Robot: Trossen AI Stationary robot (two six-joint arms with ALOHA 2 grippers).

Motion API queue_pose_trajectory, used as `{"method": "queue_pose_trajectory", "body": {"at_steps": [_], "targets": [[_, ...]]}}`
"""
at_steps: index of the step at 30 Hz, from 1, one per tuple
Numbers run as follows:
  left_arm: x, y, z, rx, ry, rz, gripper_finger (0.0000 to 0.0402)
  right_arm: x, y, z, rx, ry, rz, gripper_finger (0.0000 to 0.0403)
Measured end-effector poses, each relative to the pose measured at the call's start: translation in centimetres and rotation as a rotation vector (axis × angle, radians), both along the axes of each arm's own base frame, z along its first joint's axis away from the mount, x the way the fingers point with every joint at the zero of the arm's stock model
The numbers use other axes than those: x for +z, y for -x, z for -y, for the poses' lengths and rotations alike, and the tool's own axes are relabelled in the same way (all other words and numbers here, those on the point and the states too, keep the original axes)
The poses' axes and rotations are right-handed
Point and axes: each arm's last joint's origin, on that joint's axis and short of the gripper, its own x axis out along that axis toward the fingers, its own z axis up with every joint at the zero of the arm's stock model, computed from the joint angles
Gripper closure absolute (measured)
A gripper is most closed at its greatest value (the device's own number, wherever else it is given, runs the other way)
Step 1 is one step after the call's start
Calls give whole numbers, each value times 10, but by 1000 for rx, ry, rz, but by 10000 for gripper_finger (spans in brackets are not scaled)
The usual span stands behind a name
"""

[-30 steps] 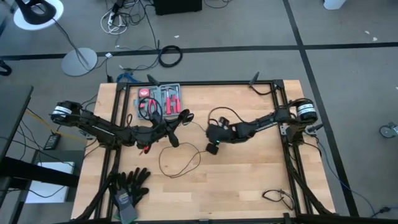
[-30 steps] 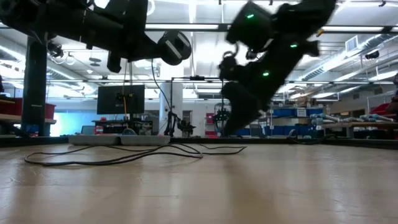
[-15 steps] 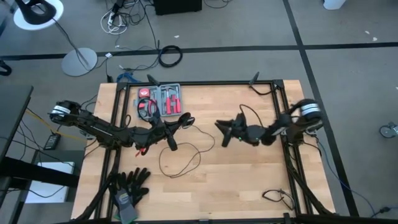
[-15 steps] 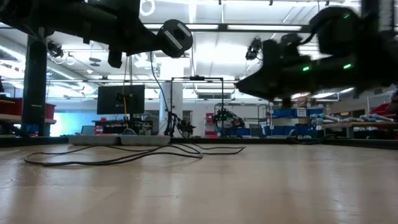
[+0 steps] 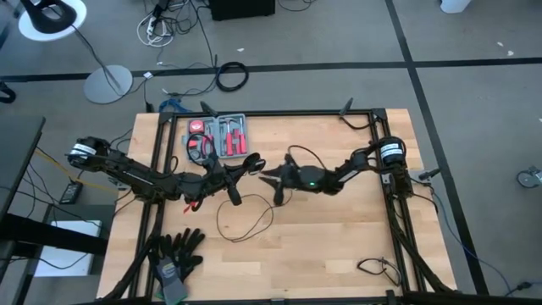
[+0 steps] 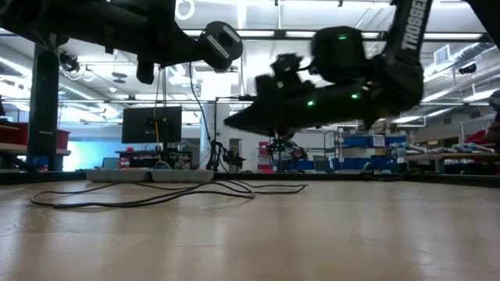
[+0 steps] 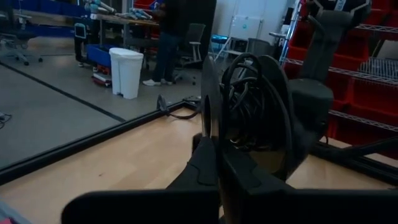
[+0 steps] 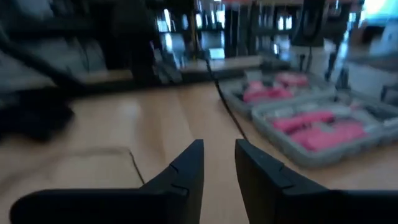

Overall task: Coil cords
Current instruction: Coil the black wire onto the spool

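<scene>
Black right arm stretches low toward the left gripper (image 5: 251,161), right fingers (image 8: 186,168) slightly parted, empty.

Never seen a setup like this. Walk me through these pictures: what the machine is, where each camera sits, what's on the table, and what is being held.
Two dark robot arms work at a wooden table. One camera looks straight down, one sits at tabletop level, and one rides on each wrist. The left claw is shut on a small round black disc, with several turns of thin black cord wound beside it. The rest of that cord lies in loose loops on the wood. The right claw, raised above the table, has its fingers apart and holds nothing. A grey tool tray with red-handled tools sits at the back.
</scene>
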Motion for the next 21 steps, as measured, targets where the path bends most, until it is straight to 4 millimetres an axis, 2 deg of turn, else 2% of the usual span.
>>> {"method": "queue_pose_trajectory", "body": {"at_steps": [5,14,21], "targets": [[0,0,0,0,0,0,402,2,-21,8,-17,26,-158,292],[0,0,0,-7,6,3,402,16,-36,19,-5,130,-167,248],[2,0,0,-7,12,24,402,24,-42,23,16,179,-165,245]]}}
